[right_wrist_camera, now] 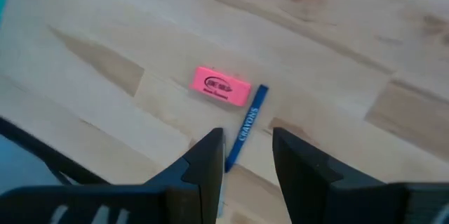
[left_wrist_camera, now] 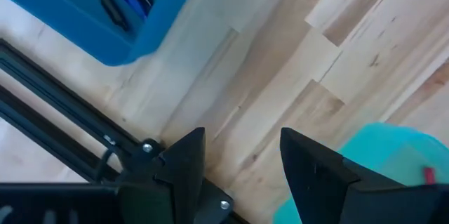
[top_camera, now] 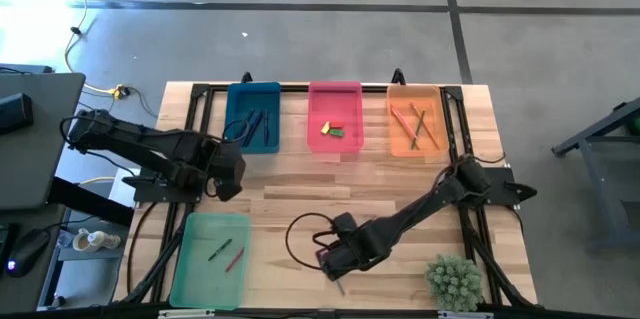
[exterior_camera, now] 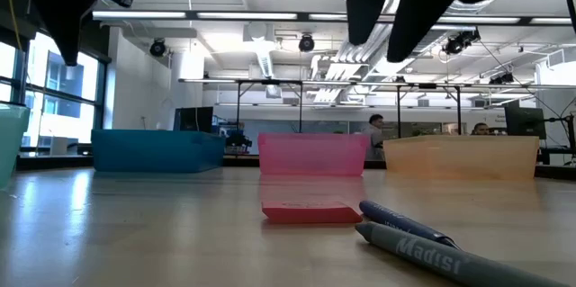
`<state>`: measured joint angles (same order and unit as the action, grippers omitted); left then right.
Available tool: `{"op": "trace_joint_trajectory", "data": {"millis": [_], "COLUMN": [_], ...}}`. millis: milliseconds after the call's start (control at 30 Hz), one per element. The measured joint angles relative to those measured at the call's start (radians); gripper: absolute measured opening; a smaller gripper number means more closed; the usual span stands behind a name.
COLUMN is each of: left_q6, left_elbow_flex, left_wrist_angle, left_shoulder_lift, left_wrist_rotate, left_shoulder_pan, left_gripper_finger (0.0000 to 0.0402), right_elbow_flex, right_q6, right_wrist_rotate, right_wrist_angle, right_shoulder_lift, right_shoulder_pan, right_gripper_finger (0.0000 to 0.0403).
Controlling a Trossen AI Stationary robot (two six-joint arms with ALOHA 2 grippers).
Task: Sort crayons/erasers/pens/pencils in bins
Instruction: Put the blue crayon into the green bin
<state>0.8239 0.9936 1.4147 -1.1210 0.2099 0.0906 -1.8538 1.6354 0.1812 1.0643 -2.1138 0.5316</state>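
High view: right gripper (top_camera: 338, 264) low at the table's (top_camera: 300, 194) near edge; left gripper (top_camera: 232, 171) idle beside the blue bin (top_camera: 253, 117).
Right wrist view: fingers spread, empty, above the blue crayon (right_wrist_camera: 245, 126); pink eraser (right_wrist_camera: 222, 86) just beside it.

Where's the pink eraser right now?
The pink eraser lies flat on the bare table near its front edge, right of the green bin, beside a blue crayon, just ahead of the open right gripper.

A grey concrete floor (top_camera: 330, 19) surrounds the wooden table (top_camera: 300, 189), with tall windows (exterior_camera: 36, 107) and ceiling light strips (exterior_camera: 225, 15) beyond.
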Motion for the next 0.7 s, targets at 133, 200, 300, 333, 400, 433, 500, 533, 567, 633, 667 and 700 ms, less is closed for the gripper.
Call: {"op": "trace_joint_trajectory", "data": {"millis": [133, 200, 300, 333, 400, 433, 500, 533, 567, 633, 667, 700], "left_q6": [-0.083, -0.123, -0.18, -0.194, -0.215, -0.225, -0.244, -0.255, -0.261, -0.271, -0.277, -0.278], "left_elbow_flex": [0.0, 0.0, 0.0, 0.0, 0.0, 0.0, 0.0, 0.0, 0.0, 0.0, 0.0, 0.0], "left_wrist_angle": [0.002, 0.003, 0.002, 0.003, 0.001, 0.0, -0.001, -0.001, -0.001, -0.001, -0.002, -0.003], "left_shoulder_lift": [0.0, 0.0, 0.0, 0.0, 0.0, 0.0, 0.0, 0.0, 0.0, 0.0, 0.0, 0.0], "left_wrist_rotate": [0.004, 0.005, 0.006, 0.007, 0.007, 0.007, 0.007, 0.007, 0.007, 0.007, 0.007, 0.007], "left_shoulder_pan": [-0.047, -0.072, -0.104, -0.114, -0.131, -0.139, -0.152, -0.157, -0.162, -0.17, -0.173, -0.176], "left_gripper_finger": [0.0172, 0.0172, 0.0172, 0.0172, 0.0172, 0.0172, 0.0172, 0.0172, 0.0172, 0.0172, 0.0172, 0.0172], "right_elbow_flex": [0.0, 0.0, 0.0, 0.0, 0.0, 0.0, 0.0, 0.0, 0.001, 0.002, 0.002, 0.003], "right_q6": [0.059, 0.076, 0.096, 0.098, 0.128, 0.141, 0.145, 0.147, 0.149, 0.162, 0.164, 0.165], "right_wrist_rotate": [-0.022, -0.044, -0.085, -0.09, -0.104, -0.105, -0.111, -0.113, -0.113, -0.112, -0.112, -0.112], "right_wrist_angle": [-0.021, -0.034, -0.05, -0.049, -0.05, -0.054, -0.066, -0.076, -0.079, -0.083, -0.081, -0.078], "right_shoulder_lift": [-0.038, -0.055, -0.084, -0.093, -0.107, -0.112, -0.123, -0.127, -0.13, -0.137, -0.14, -0.144], "right_shoulder_pan": [0.0, -0.001, 0.0, 0.0, 0.0, 0.0, 0.0, 0.0, 0.0, 0.0, -0.001, -0.001], "right_gripper_finger": [0.0117, 0.0117, 0.0117, 0.0117, 0.0117, 0.0117, 0.0117, 0.0117, 0.0117, 0.0117, 0.0117, 0.0117]}}
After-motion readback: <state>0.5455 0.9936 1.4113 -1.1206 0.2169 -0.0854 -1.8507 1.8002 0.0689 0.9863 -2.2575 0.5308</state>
